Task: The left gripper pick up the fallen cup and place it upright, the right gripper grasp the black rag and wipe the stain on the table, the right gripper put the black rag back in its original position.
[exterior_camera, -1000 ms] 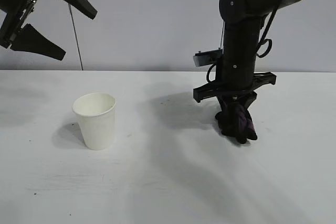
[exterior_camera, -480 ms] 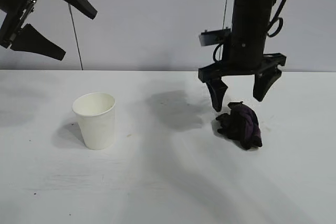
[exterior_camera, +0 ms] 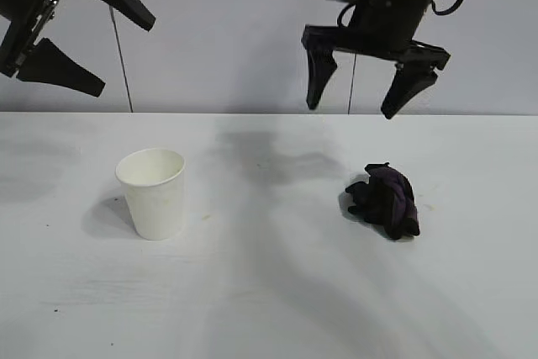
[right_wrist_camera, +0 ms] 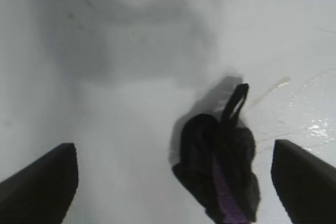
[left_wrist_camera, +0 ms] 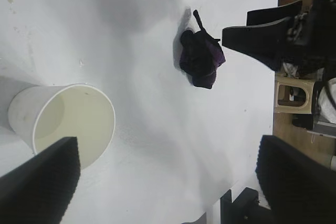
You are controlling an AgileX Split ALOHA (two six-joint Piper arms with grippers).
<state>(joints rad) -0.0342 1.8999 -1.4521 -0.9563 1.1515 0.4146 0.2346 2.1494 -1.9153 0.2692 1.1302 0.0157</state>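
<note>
The white paper cup [exterior_camera: 153, 192] stands upright on the white table [exterior_camera: 269, 292], left of centre; it also shows in the left wrist view [left_wrist_camera: 63, 121]. The black rag [exterior_camera: 385, 199] lies bunched on the table at the right, free of any gripper; it shows in the left wrist view [left_wrist_camera: 201, 59] and the right wrist view [right_wrist_camera: 220, 169]. My right gripper [exterior_camera: 375, 98] is open and empty, high above the rag and a little to its left. My left gripper [exterior_camera: 126, 52] is open and empty, raised at the far left above the cup. No clear stain shows, only faint yellowish specks [exterior_camera: 206, 217] beside the cup.
A plain grey wall stands behind the table. A thin dark rod [exterior_camera: 122, 60] rises behind the cup. A faint wet smear [right_wrist_camera: 310, 124] glistens on the table beside the rag. The table's edge, a stool and clutter [left_wrist_camera: 294, 98] show in the left wrist view.
My right gripper opened, let go of the rag on the table, and rose well above it. The rag stays where it was set down. The left arm and cup have not moved.
</note>
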